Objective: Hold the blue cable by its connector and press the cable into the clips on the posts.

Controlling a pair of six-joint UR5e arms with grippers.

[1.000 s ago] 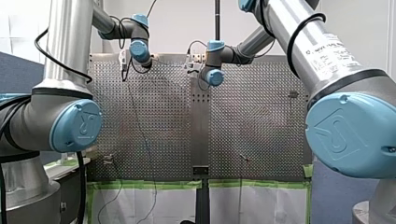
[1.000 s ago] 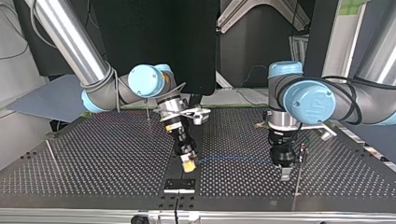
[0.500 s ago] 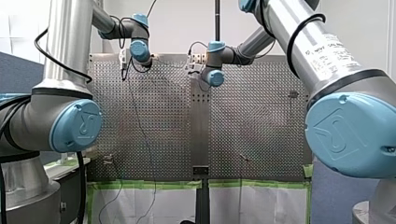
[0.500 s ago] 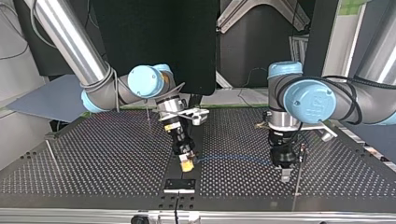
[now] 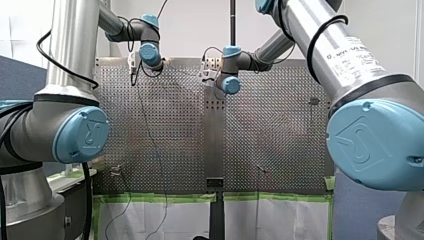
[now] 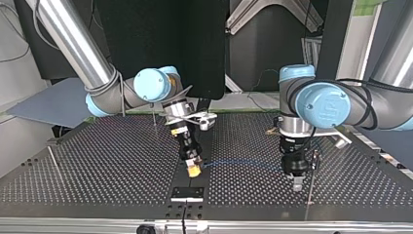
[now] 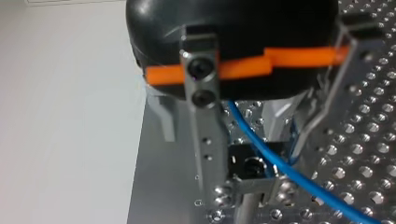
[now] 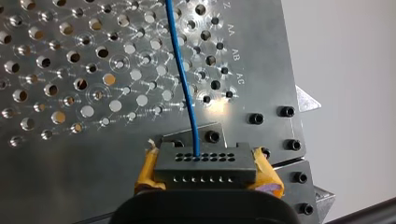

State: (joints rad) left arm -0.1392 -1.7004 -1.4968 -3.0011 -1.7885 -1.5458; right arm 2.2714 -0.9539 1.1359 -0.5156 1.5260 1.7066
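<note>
Bench: perforated metal bench (image 6: 97,161); your work sits near its middle.
Right gripper (image 6: 195,168): yellow pads clamped on the black connector (image 8: 205,163).
Left gripper (image 6: 296,181): by the post (image 6: 311,185); grip cannot be told.
Blue cable (image 6: 243,164): long axis runs level from the connector to the left gripper.
Advice: tension it, then press it squarely into the clip (image 7: 247,165).

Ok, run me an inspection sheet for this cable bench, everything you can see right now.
Surface: perforated table, bare metal.
Job's things: blue cable runs from connector toward left gripper; thin post beside it.
Clutter: small black plate near table's edge.
Grippers: right gripper shut on connector, yellow pads; left gripper's state unclear.
Cables: black cable looped round my right arm.
Surroundings: green tape along table edge.
</note>
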